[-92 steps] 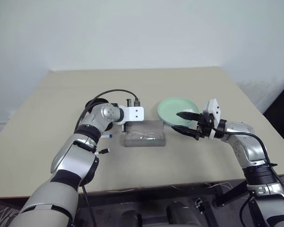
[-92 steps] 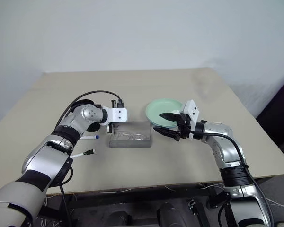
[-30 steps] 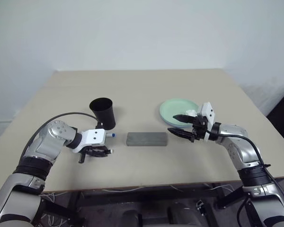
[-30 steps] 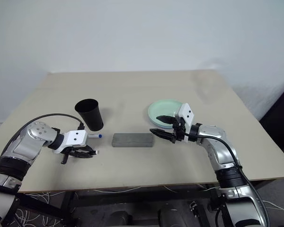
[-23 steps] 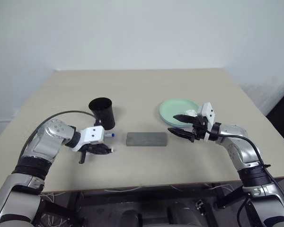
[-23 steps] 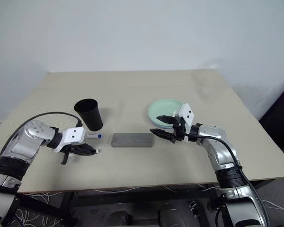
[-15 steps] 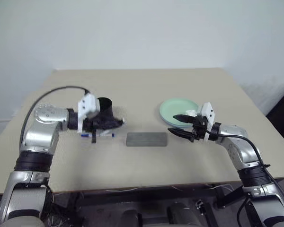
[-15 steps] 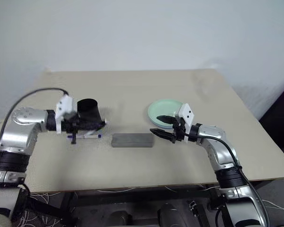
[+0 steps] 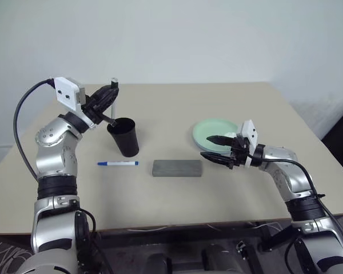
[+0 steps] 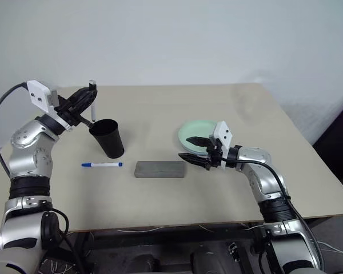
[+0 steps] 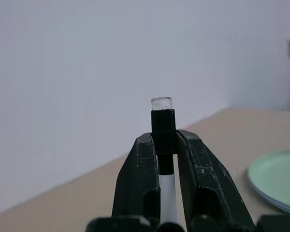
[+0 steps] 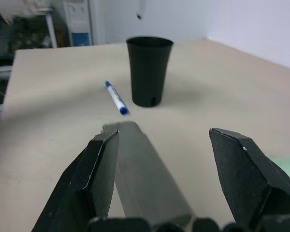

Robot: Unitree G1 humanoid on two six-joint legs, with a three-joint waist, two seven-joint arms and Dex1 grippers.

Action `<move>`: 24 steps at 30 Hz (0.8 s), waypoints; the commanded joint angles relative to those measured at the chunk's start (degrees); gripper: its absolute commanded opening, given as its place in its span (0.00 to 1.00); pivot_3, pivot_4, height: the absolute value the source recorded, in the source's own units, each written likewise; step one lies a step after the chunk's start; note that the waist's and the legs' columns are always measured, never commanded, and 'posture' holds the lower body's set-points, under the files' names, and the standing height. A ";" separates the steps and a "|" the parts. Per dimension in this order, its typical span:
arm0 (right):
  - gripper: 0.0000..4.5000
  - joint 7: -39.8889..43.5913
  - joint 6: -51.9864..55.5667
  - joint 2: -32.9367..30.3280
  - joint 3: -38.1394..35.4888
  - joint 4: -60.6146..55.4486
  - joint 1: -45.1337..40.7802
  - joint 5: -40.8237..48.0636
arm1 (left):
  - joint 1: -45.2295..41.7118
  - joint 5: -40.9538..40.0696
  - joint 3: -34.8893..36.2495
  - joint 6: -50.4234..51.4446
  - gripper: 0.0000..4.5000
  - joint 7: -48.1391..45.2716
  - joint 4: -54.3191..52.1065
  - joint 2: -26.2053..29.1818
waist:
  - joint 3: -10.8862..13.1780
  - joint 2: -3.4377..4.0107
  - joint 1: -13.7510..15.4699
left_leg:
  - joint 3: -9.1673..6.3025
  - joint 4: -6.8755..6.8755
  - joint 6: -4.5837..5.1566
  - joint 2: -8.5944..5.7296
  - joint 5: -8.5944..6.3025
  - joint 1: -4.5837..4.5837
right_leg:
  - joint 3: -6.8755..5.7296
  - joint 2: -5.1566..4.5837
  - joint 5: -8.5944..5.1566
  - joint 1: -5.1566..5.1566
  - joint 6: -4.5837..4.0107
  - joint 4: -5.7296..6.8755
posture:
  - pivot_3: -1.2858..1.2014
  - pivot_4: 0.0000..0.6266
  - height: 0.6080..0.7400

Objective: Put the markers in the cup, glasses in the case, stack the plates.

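Note:
My left gripper (image 9: 111, 95) is shut on a marker (image 9: 114, 83), which it holds upright in the air just above the far left rim of the black cup (image 9: 124, 137). The left wrist view shows the marker's (image 11: 163, 121) dark end sticking out between the two fingers. Another marker (image 9: 118, 163) with a blue cap lies flat on the table in front of the cup. The grey case (image 9: 177, 168) lies closed at the table's middle. The glasses are hidden. My right gripper (image 9: 211, 147) hovers open beside the near edge of the mint green plate (image 9: 213, 130), pointing at the case (image 12: 146, 175).
The beige table (image 9: 177, 108) has open surface behind the cup and the plate. Its front edge runs well below the case. A black cable (image 9: 20, 117) loops off my left wrist.
My left gripper rose from the table with a marker and turned it upright over the cup. Three seconds ago the case stood open with the glasses inside; it now lies closed. The right arm stayed still.

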 commanded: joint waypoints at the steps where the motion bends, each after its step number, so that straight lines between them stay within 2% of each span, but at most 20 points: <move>1: 0.72 0.86 0.00 0.01 -0.65 -1.88 -1.44 1.24 | -2.19 -0.36 0.41 -3.67 0.03 0.67 1.87 -0.87 | -0.01 -0.01 0.00 | 0.00 0.00 0.00 0.00 0.00 -0.01 | -0.01 0.00 0.00 0.01 0.00 -0.03 | 0.52 0.00 1.00; 15: 0.72 0.02 -0.10 0.34 -1.21 -2.35 -1.10 0.94 | -4.30 0.61 -0.73 -9.88 0.03 -0.27 13.88 -2.59 | 0.00 -0.01 -0.03 | 0.01 -0.04 0.00 -0.01 0.00 -0.01 | -0.01 0.00 0.00 0.00 0.00 -0.05 | 0.52 0.00 1.00; 16: 0.72 -0.04 -0.14 0.36 -1.22 -2.32 -1.13 0.93 | -4.51 0.47 -0.72 -9.89 0.19 -0.35 14.33 -2.67 | 0.00 -0.02 -0.04 | 0.01 -0.04 0.00 -0.01 0.00 -0.01 | -0.01 0.01 0.00 0.00 0.00 -0.05 | 0.52 0.00 1.00; 24: 0.72 -0.37 -0.18 0.19 -1.24 -2.54 -0.95 1.00 | -5.38 1.04 -1.10 -11.82 0.80 -0.28 15.98 -2.77 | 0.00 -0.02 -0.04 | 0.00 -0.04 0.00 -0.01 0.00 -0.02 | -0.01 0.01 0.00 0.00 0.00 -0.05 | 0.52 0.00 1.00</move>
